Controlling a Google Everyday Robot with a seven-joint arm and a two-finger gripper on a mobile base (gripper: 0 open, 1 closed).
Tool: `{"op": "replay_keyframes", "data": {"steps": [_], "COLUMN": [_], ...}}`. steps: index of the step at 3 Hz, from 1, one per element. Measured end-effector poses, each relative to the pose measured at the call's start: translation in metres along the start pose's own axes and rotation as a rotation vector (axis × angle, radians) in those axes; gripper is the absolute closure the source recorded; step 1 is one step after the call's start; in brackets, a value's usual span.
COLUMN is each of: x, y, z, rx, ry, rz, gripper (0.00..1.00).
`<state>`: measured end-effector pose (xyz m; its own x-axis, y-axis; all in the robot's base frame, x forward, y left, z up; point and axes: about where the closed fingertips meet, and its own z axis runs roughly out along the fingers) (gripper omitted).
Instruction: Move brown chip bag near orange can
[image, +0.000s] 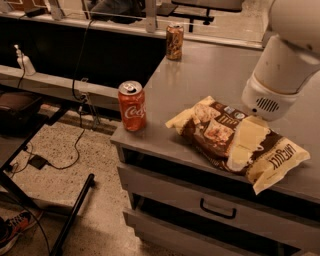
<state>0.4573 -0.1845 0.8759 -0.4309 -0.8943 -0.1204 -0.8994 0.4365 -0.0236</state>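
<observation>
The brown chip bag (212, 131) lies flat near the front edge of the grey cabinet top (210, 75), with its cream-yellow ends pointing left and right. The orange can (174, 42) stands upright at the far left corner of the top, well away from the bag. My gripper (243, 147) hangs from the white arm (285, 60) and is down over the right half of the bag, covering part of it. Whether it touches the bag does not show.
A red cola can (132, 106) stands at the front left corner of the top, left of the bag. Drawers (215, 210) are below the front edge. Left of the cabinet are a dark shelf, cables (75, 150) and a black stand leg on the floor.
</observation>
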Motion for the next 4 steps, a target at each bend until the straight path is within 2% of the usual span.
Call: {"op": "replay_keyframes", "data": {"steps": [1,2,4], "x": [-0.0021,-0.0026,-0.0038], "y": [0.0031,0.0041,0.0037], "z": [0.0272,0.0355,0.0355], "rx": [-0.035,-0.044,-0.038], "ry": [0.026,0.033,0.029], "rz": [0.05,0.069,0.068], "gripper": [0.0,0.03,0.3]}}
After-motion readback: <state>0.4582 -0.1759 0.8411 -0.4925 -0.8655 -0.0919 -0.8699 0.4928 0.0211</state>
